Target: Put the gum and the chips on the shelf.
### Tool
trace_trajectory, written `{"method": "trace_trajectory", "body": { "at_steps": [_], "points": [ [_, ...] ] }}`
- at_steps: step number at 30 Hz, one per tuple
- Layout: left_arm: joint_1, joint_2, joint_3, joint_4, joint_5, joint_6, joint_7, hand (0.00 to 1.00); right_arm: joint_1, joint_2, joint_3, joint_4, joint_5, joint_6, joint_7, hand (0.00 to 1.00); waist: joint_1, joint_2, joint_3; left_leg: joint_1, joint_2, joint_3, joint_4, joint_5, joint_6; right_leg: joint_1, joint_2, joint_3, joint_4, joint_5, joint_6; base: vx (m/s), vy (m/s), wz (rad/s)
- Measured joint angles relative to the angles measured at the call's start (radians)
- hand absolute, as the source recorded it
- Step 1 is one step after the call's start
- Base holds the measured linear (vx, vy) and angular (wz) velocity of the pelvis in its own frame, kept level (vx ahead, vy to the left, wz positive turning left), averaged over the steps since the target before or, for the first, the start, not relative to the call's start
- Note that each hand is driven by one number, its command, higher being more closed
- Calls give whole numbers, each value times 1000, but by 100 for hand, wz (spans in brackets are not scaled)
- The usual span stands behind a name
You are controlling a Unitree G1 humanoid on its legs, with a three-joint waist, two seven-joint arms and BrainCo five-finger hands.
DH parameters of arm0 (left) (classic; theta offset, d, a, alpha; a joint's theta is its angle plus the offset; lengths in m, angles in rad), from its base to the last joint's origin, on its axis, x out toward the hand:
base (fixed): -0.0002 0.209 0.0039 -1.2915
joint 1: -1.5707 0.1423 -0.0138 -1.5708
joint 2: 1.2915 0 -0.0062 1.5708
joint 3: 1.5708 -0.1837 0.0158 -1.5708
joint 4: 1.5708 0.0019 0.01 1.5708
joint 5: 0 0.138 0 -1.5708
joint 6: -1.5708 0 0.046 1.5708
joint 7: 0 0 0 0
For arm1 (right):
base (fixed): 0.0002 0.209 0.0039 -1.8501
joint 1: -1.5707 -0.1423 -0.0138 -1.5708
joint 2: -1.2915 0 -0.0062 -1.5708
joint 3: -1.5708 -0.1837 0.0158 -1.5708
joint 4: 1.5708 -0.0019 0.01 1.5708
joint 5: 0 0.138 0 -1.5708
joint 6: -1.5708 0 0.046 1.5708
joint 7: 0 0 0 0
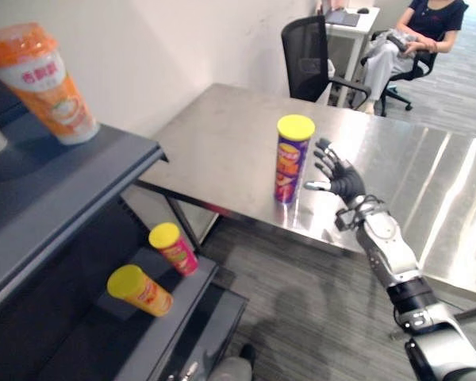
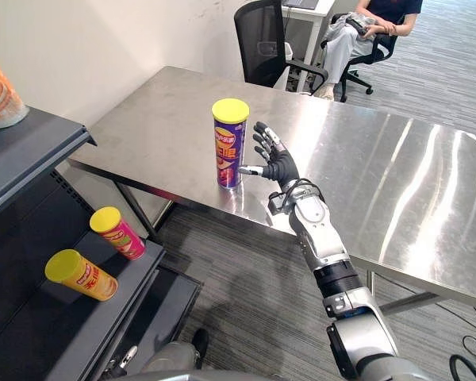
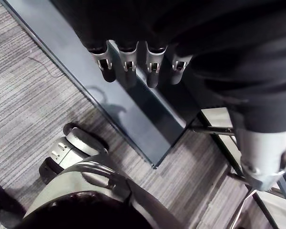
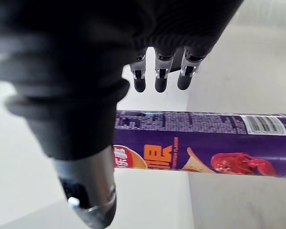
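While the purple chips tube (image 2: 229, 147) stands on the steel table (image 2: 397, 167), right hand (image 2: 279, 165) splays alongside

I'm looking down on a long stainless steel table (image 2: 397, 182) whose brushed top throws back pale streaks of light. It runs along a plain cream wall (image 1: 182, 48), with a dark grey shelf unit (image 1: 63, 186) standing near its corner on my left. The floor (image 2: 246, 294) is grey carpet with fine stripes, and past the table's far edge I see a black mesh office chair (image 1: 305, 55), a white desk (image 1: 353, 30) behind it, and a person (image 1: 420, 32) seated on another chair.
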Motion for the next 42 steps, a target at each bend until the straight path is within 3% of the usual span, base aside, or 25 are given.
{"method": "trace_trajectory", "body": {
  "at_steps": [10, 19, 22, 42],
  "points": [
    [1, 1, 0, -9, 30, 0, -1, 0, -80, 26, 8, 48, -61, -1, -36, 0, 6, 1, 14, -13, 7, -34, 30, -2, -6, 2, 0, -26, 43, -25, -6, -11, -6, 9],
    [1, 3, -18, -9, 29, 0, -2, 0, -103, 26, 13, 102, -61, -11, -63, 0, 31, 2, 21, -12, 8, -63, 29, 2, -21, 1, -9, -50, 92, -56, -3, -9, -11, 9],
    [1, 2, -20, -9, 29, 0, -2, 0, -104, 26, 12, 103, -61, -12, -70, 0, 52, 2, 23, -7, 12, -67, 26, 5, -22, -1, -10, -55, 111, -70, -1, 7, -35, 6],
    [7, -7, -22, -43, 19, -9, -8, 0, -60, 75, -25, 102, -55, -21, -155, 0, 78, -19, 41, -7, 24, -68, 54, -14, -40, -38, -33, -61, 245, -157, -8, 6, -28, 1]
  ]
}}
